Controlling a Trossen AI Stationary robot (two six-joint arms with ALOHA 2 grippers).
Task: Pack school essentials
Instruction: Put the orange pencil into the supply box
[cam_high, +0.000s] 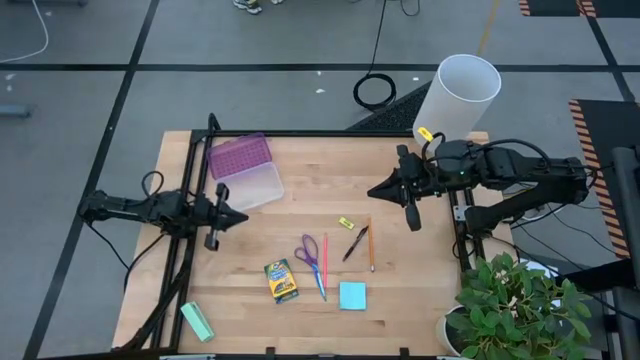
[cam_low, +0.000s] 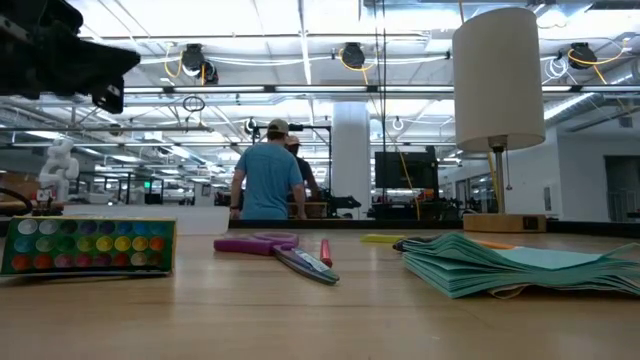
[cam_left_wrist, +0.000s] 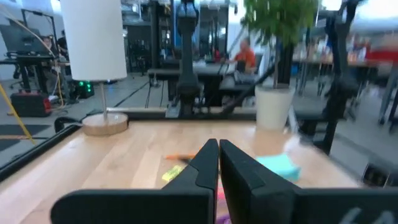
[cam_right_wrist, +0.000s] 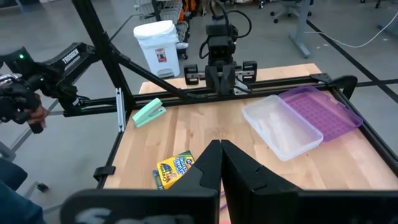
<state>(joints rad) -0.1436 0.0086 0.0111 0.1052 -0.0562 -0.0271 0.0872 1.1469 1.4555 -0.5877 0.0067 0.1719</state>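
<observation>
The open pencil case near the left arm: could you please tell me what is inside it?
The pencil case lies open, its clear tray showing nothing inside and its purple lid folded back beside it. The crayon box, scissors and sticky-note pad lie on the table outside it.

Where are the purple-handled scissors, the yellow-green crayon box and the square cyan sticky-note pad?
Purple-handled scissors (cam_high: 308, 250): high view, on the handle loops.
Yellow-green crayon box (cam_high: 281, 281): high view, middle of its printed face.
Square cyan sticky-note pad (cam_high: 352, 295): high view, centre of the top sheet.
</observation>
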